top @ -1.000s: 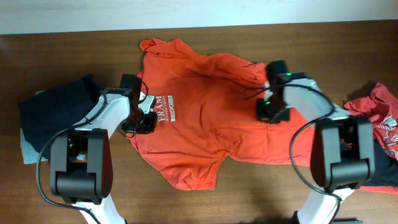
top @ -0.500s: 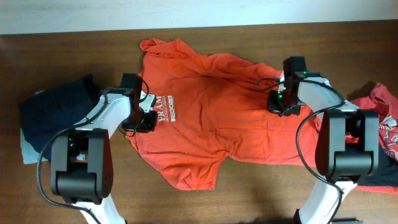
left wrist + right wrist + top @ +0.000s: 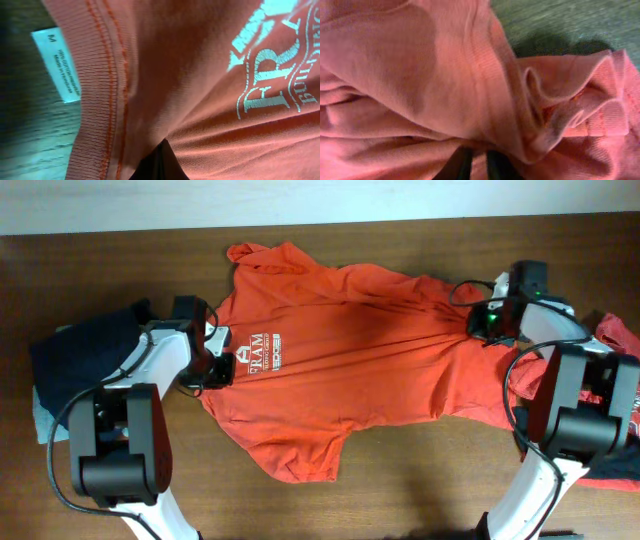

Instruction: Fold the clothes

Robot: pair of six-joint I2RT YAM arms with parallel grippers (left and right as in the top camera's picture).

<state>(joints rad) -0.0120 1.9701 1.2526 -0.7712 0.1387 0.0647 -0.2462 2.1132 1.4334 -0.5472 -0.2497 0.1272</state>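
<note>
An orange T-shirt [image 3: 340, 370] with white chest lettering lies spread across the table's middle, stretched wide. My left gripper [image 3: 212, 370] is shut on the shirt's collar edge at its left side; the left wrist view shows the ribbed collar [image 3: 100, 90], a white size tag [image 3: 57, 65] and the lettering [image 3: 272, 80]. My right gripper [image 3: 487, 322] is shut on bunched orange fabric [image 3: 485, 100] at the shirt's right side, near the bottom hem. The fingertips of both are mostly buried in cloth.
A dark navy garment [image 3: 85, 365] lies piled at the left over a grey piece [image 3: 40, 420]. A red printed garment [image 3: 615, 380] lies at the right edge. The table is dark wood [image 3: 420, 490], with a pale wall strip at the back.
My right gripper has pulled the shirt's right side outward to the right and back. My left gripper has shifted a little left. The shirt is now stretched flatter and wider.
</note>
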